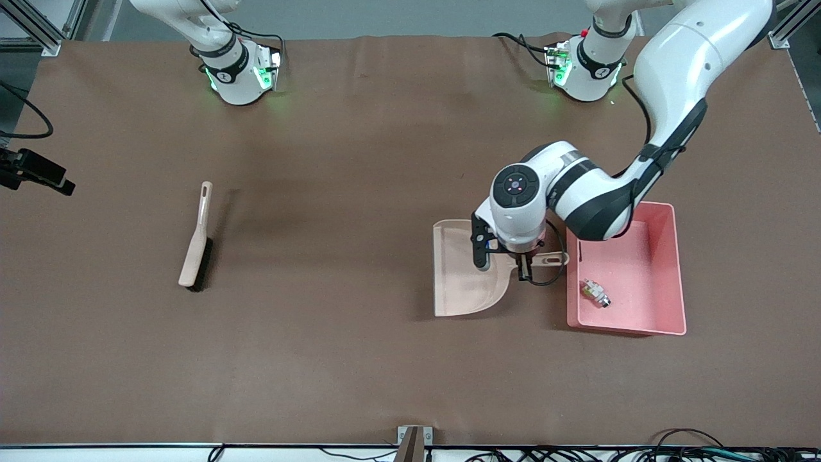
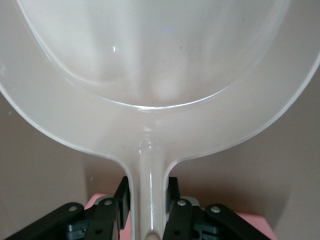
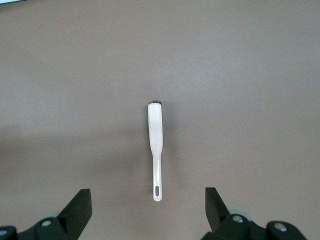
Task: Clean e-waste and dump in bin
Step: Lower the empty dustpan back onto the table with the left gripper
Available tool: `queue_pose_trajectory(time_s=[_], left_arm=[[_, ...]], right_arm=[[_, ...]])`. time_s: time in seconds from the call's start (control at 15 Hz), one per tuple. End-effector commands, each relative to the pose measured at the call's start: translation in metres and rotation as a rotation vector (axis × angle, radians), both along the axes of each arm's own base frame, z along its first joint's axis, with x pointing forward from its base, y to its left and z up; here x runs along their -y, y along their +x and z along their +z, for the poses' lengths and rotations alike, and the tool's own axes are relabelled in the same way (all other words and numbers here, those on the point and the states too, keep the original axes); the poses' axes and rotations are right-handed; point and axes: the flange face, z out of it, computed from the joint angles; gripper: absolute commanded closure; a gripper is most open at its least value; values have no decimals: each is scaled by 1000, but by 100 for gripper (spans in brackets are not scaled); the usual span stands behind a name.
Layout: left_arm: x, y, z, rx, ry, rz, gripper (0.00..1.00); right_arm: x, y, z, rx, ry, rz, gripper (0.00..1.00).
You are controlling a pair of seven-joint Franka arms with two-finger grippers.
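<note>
The pink bin [image 1: 675, 256] stands toward the left arm's end of the table. One piece of e-waste [image 1: 595, 292], white-grey with green and orange bits, lies inside it. A thin dark mark [image 1: 580, 251] shows by the bin's inner wall, and I cannot tell what it is. The beige dustpan [image 1: 463, 282] is held above the table beside the bin, its handle pointing at the bin. My left gripper [image 1: 524, 268] is shut on that handle; the black fingers [image 2: 175, 192] press both sides of the handle [image 2: 149, 200]. My right gripper [image 3: 147, 194] hangs open high over the brush [image 3: 155, 134], holding nothing.
The brush [image 1: 195, 247], beige with dark bristles, lies on the brown table toward the right arm's end. My right gripper sticks in at that end's edge. A pink corner of the bin [image 2: 257, 221] shows under the left gripper.
</note>
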Motion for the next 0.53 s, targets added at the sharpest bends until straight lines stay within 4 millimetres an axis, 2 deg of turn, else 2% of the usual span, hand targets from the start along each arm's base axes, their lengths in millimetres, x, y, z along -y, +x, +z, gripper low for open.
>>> queue_pose_trajectory(time_s=[0.0, 0.2, 0.47], left_arm=[[10, 4, -9, 26, -25, -7, 98], [13, 3, -30, 10, -24, -48, 98], [30, -8, -52, -1, 31, -136, 98]], right_arm=[[2, 0, 2, -1, -6, -19, 0], [2, 0, 1, -6, -8, -19, 0], [5, 0, 0, -6, -9, -25, 0]])
